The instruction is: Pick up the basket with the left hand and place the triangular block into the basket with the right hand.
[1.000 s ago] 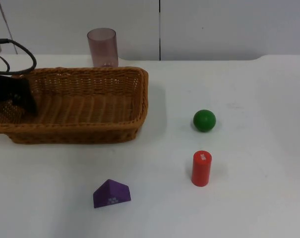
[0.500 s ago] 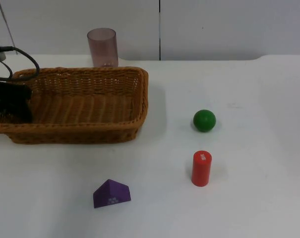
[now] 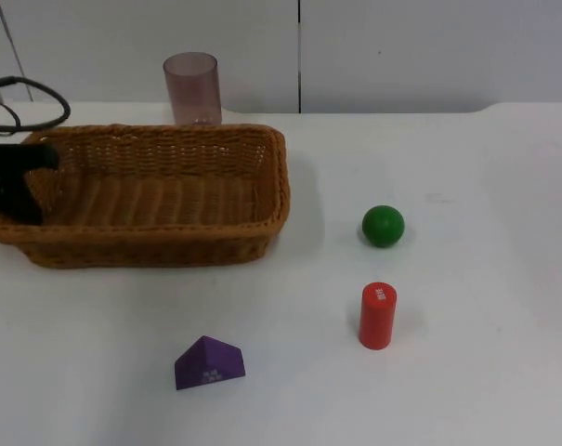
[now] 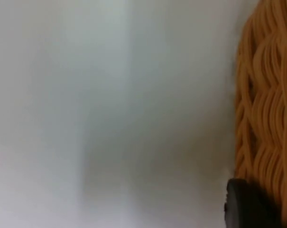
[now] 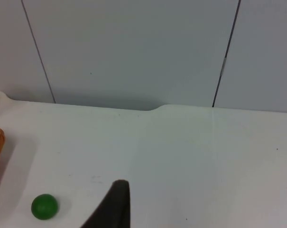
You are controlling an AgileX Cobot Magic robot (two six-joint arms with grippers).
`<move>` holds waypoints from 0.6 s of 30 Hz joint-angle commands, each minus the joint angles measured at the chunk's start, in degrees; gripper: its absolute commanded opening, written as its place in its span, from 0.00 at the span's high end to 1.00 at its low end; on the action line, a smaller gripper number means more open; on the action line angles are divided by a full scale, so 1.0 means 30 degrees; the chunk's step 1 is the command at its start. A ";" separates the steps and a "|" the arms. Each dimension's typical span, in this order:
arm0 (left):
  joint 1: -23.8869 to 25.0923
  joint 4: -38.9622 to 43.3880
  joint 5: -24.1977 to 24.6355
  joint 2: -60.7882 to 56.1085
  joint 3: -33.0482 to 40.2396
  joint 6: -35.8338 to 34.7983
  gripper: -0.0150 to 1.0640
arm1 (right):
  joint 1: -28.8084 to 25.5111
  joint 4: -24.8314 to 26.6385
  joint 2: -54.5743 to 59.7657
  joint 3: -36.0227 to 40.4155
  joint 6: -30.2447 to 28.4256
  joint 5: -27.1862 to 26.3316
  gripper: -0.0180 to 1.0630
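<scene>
**Basket gripped at its left end; triangular block on the table**

The woven basket point(image 3: 160, 195) is seen at the left of the white table point(image 3: 466, 186), and its left end is clamped by the left gripper point(image 3: 16, 181), whose fingers are closed over the rim. In the left wrist view the woven wall point(image 4: 266, 109) is seen close up, with a black fingertip point(image 4: 247, 206) pressed against it. Whether the basket is clear of the table cannot be told.

The purple triangular block point(image 3: 209, 362) is found on the table in front of the basket, well apart from it. A red cylinder point(image 3: 377, 316) is stood upright to the block's right, and a green ball point(image 3: 383, 226) lies beyond it; the ball point(image 5: 44, 206) is also seen from the right wrist camera. A translucent cup point(image 3: 192, 88) is stood behind the basket, near the grey wall point(image 3: 429, 51).

Of the right gripper point(image 5: 115, 209), one dark fingertip is seen above the table; whether the gripper is open or closed cannot be told.
</scene>
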 commanded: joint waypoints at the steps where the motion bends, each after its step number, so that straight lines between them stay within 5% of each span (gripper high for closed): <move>1: 0.0008 -0.1149 0.0909 -0.0937 -0.0077 -0.0157 0.98 | 0.0085 -0.0109 -0.0074 -0.0125 -0.0220 -0.0324 0.02; 12: 0.0008 -0.2412 0.4701 -0.4193 0.0466 -0.1876 0.98 | 0.0085 -0.0069 -0.0074 -0.0125 -0.0221 -0.0283 0.02; 18: 0.0008 -0.1445 0.3636 -0.6861 0.3048 -0.2814 0.98 | 0.0085 0.0044 -0.0074 -0.0125 -0.0459 0.0322 0.02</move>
